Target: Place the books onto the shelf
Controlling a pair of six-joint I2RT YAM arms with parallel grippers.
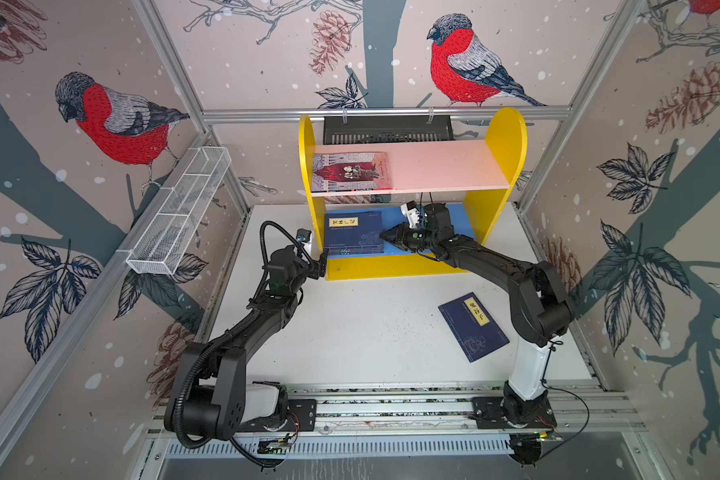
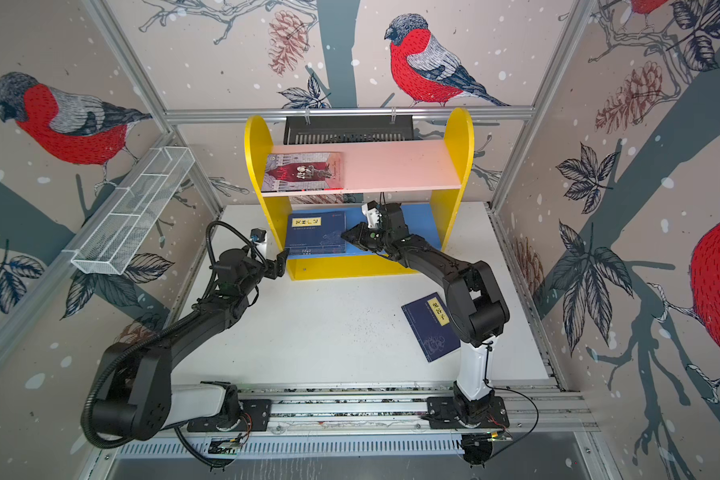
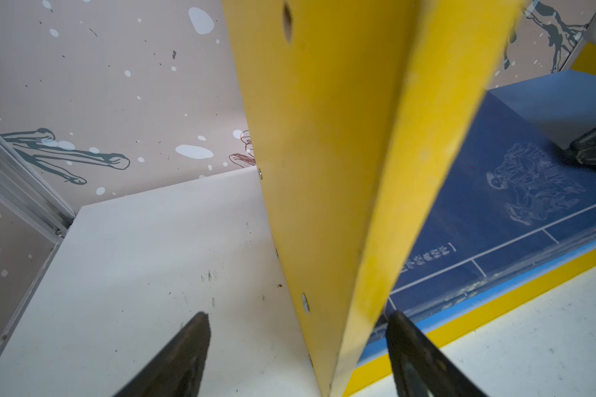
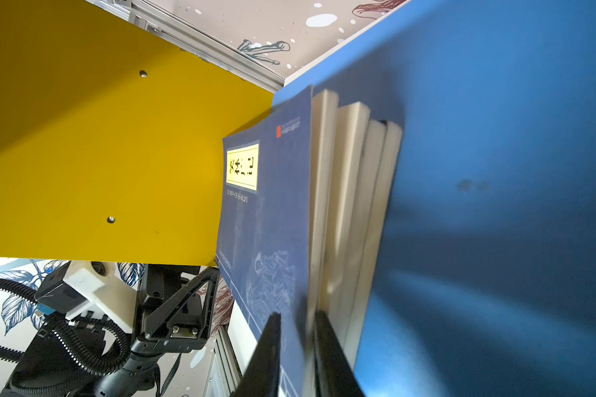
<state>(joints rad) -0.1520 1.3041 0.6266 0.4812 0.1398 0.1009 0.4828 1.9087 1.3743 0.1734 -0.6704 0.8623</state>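
Navy paper cover, thin and floppy: right gripper is nearly closed, at the right edge of the top book of a stack lying flat on the shelf's blue board. Left gripper stands wide, jaws straddling the front edge of the yellow side panel and holding nothing (panel sits nearer one side; contact not clear).

Books:
- Stack on the blue board, just beside that panel.
- Lilac book flat on the pink board.
- One navy book loose on the white table, well apart from the shelf.

Risks, my reading:
- A pinch may hold the cover only; a pull would peel it open or crease it.
- Cream page blocks sit stepped, not flush; dragging the top book could carry the others off the smooth board.
- Left jaws closing or twisting on the rigid panel could shift the shelf.
- Table book lies flat and offers little edge to grab.
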